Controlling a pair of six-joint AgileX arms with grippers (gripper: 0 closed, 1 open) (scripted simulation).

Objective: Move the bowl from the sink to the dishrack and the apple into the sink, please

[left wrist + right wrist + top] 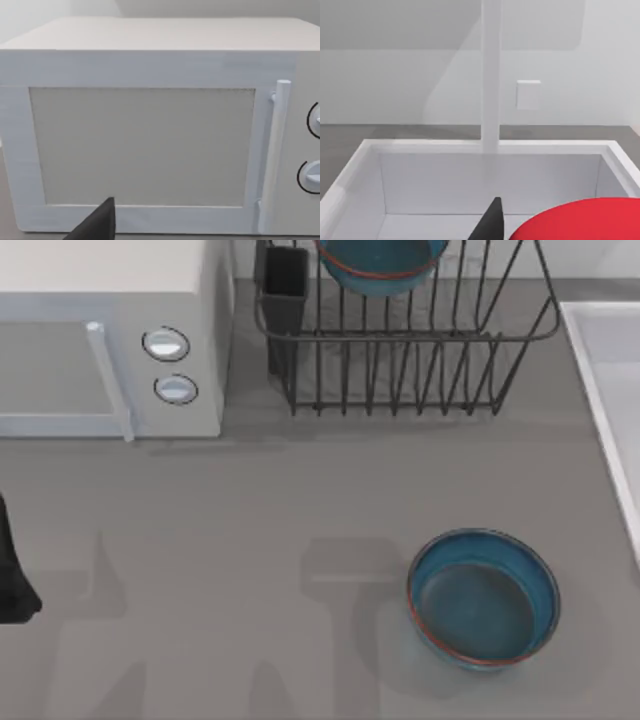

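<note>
Bowl in dishrack: one teal-blue bowl [381, 268] sits among the upright bars at the far side of the black wire dishrack [420, 360], cut off by the top view's edge.
Bowl on tabletop: a second, look-alike bowl [483, 598] stands upright on the grey tabletop [250, 540], right of centre, well apart from the dishrack and near the sink.
Sink: pale basin; its rim [600, 390] runs along the top view's right edge. The right wrist view looks into the basin [420, 175].
Apple: bright red apple [580, 220] lies just beside the dark fingertip [490, 222] of the right gripper, over the sink interior. Contact between finger and apple cannot be told.
Right gripper state: cannot be told whether apart or closed.
Left arm: dark part [12, 570] at the top view's left edge, in front of the white microwave [150, 140].
Left gripper state: one dark fingertip [100, 225] visible; opening cannot be told.
</note>
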